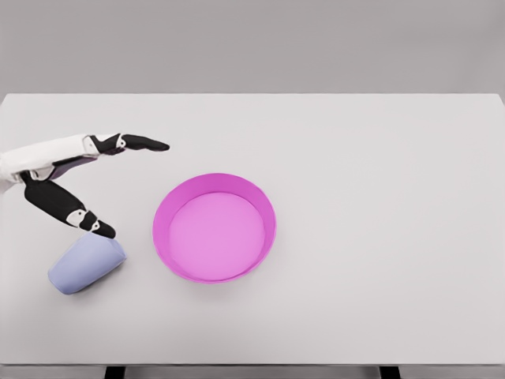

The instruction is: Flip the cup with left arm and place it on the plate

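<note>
A white table (379, 197) fills most of the head view, its far edge meeting a grey wall. Just left of centre sits a pink plate (215, 181) with a raised rim, its inside bare.

At about eight o'clock from the plate, near but not touching it, a pale lavender cup (85, 265) lies on its side on the table. One end points toward the lower left and the other toward the upper right; which end is the mouth is hard to make out, since no opening shows.

The left hand (75, 178) comes in from the picture's left edge, at ten o'clock from the plate. Its arm is cut off by the frame, so only a white forearm piece and the dark fingers show. The fingers are spread wide: one group (130, 143) reaches straight toward three o'clock, well above the cup, while the thumb (67, 207) slants down toward four o'clock, its tip just at the cup's upper edge. Whether the tip truly touches the cup cannot be told. The hand holds nothing.
</note>
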